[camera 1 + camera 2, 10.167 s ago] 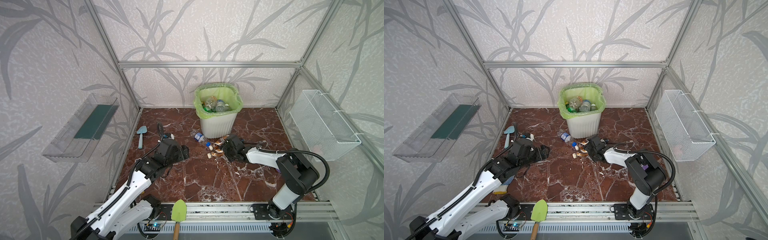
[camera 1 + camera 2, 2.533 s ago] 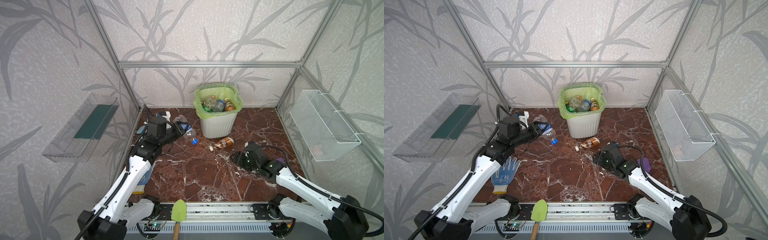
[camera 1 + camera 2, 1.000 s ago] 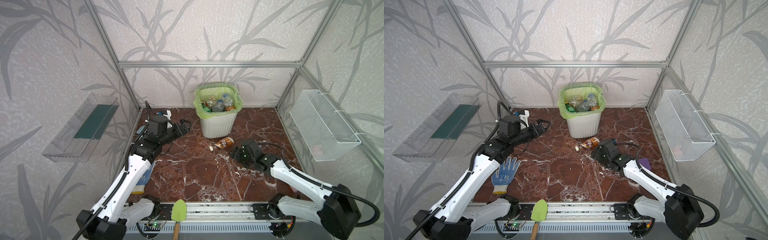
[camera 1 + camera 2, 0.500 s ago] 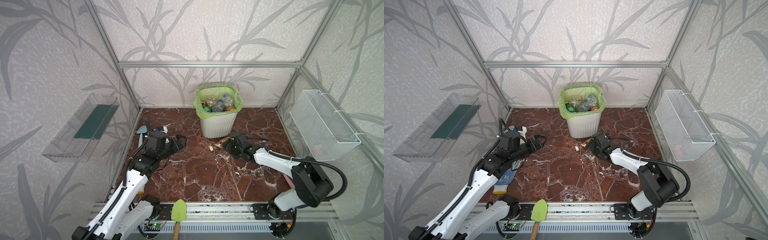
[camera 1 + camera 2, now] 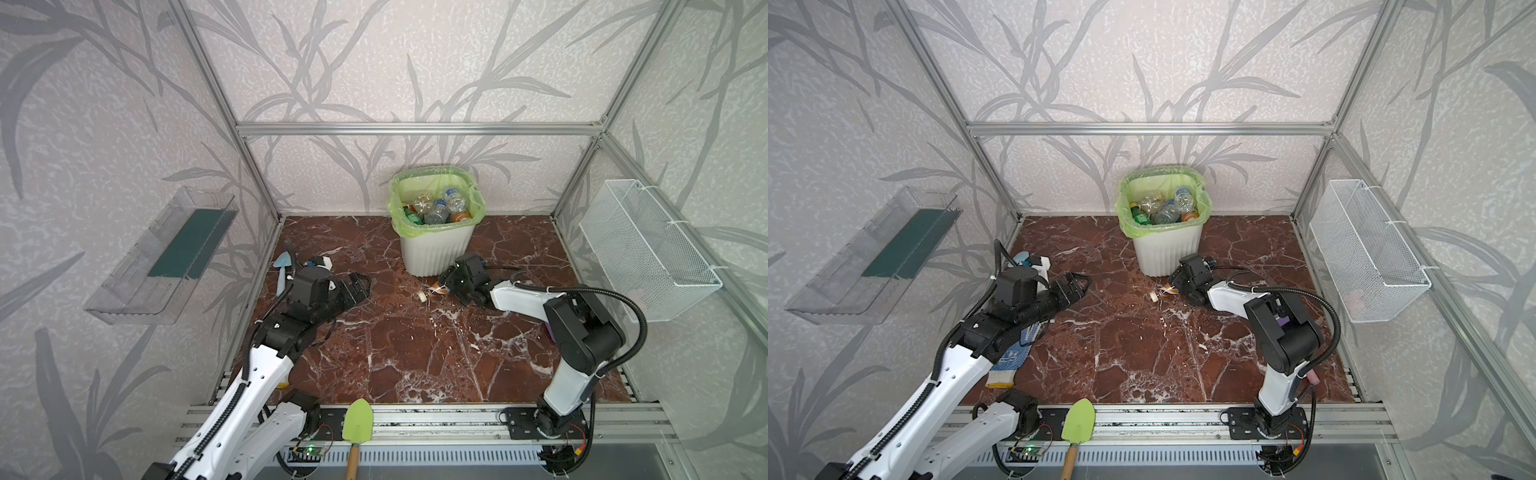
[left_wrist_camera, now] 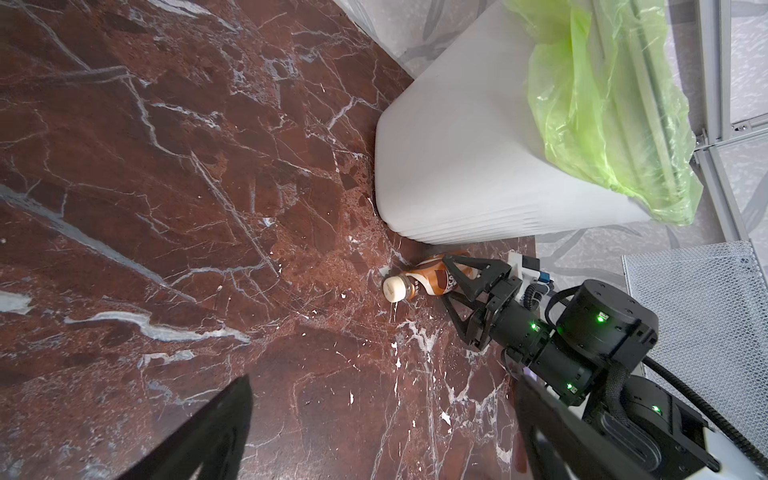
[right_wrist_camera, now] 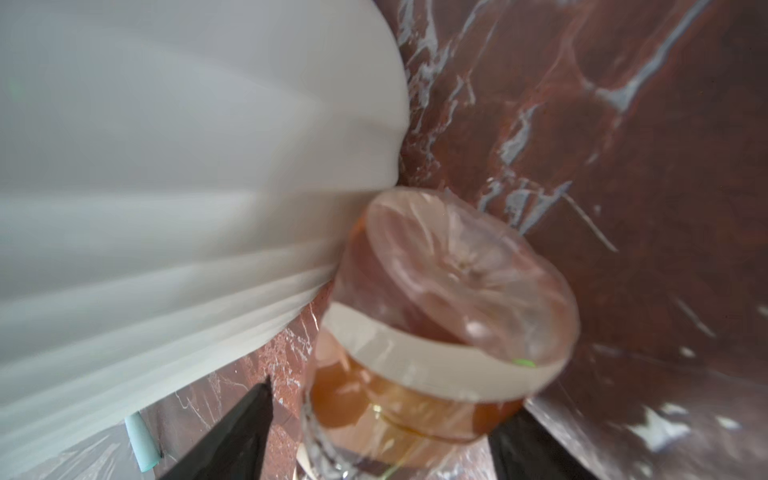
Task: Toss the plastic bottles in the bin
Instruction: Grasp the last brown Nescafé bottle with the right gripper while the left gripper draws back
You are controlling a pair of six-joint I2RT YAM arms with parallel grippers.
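A brown-and-white wrapped plastic bottle lies on the marble floor against the foot of the white ribbed bin. My right gripper stands open astride its body; one finger touches it and floor shows beside the other. Several bottles fill the green-lined bin. Left of the bin my left gripper hangs high over the floor, open and empty.
A blue spade and a small white object lie at the left wall. A work glove lies under the left arm. A green spade rests on the front rail. A clear tray and a wire basket hang on the side walls.
My right gripper has reached forward to the bin's foot and now straddles the brown bottle. My left arm, empty after a clear bottle went into the bin, has risen a little.
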